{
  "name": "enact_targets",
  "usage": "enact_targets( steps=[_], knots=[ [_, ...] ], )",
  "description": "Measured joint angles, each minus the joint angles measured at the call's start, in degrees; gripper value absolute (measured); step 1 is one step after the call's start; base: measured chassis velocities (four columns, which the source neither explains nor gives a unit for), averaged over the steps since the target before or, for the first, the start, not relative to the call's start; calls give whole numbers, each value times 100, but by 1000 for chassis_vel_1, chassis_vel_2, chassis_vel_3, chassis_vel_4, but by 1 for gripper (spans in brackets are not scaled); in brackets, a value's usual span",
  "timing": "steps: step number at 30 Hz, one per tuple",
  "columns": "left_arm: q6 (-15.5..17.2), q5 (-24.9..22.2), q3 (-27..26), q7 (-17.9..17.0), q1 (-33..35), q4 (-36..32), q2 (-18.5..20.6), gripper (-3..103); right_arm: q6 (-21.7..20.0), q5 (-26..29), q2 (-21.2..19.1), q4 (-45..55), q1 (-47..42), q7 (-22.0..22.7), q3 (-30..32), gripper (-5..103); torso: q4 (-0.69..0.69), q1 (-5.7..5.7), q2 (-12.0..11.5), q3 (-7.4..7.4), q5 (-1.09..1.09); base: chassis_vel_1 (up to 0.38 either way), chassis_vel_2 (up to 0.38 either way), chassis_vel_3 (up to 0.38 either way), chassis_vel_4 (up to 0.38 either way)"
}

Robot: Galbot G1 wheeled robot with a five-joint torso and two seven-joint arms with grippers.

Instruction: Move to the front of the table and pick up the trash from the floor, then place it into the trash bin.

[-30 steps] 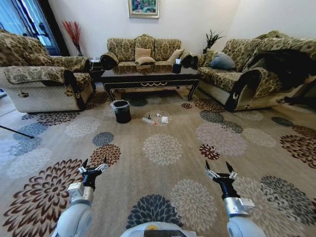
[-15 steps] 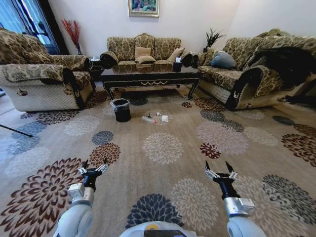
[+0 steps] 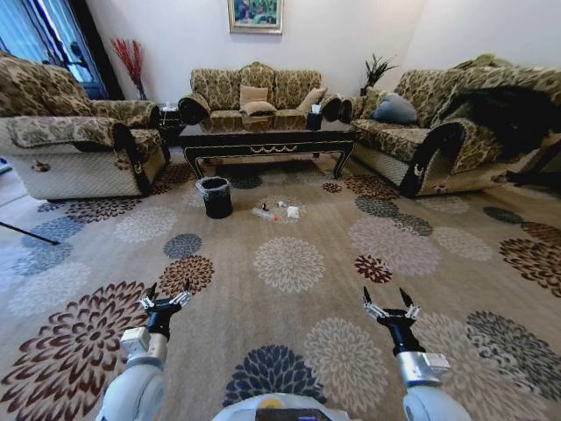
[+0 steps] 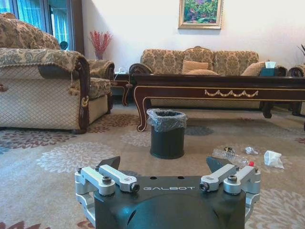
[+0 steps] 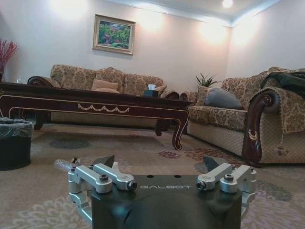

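Both grippers, left (image 3: 166,295) and right (image 3: 388,299), hang spread and empty, well short of the trash (image 3: 279,211) ahead by the bin (image 3: 216,196); approach seems unfinished, calling for driving closer.

The head camera looks forward and down from high up, well back from the table (image 3: 267,133). Both wrist cameras sit low near the floor (image 4: 57,191), facing forward. All three share the table and trash bin (image 4: 167,133).

Three patterned sofas (image 3: 254,90) stood across the upper frame, with a framed painting (image 3: 255,15) top centre and red dried branches (image 3: 131,57) upper left.
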Motion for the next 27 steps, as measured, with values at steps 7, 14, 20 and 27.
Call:
enact_targets(
  steps=[7,14,20,27],
  knots=[
    [-1,39,43,2,-42,6,9,100,14,-5,-11,-13,4,-23,1,100,0,2,0,11,0,-103,128,118,-126],
    [-1,84,53,7,-33,12,-10,100,44,-115,-34,-13,0,-90,2,100,0,5,0,18,-1,-226,231,243,-242],
    [-2,62,47,9,-32,18,-10,100,50,-132,-41,-12,-5,-92,-2,100,0,7,-1,25,0,-327,299,344,-305],
    [-2,64,61,8,-44,39,-9,100,56,-137,-41,-15,-13,-92,2,100,0,8,0,27,0,-338,322,353,-327]
  ],
)
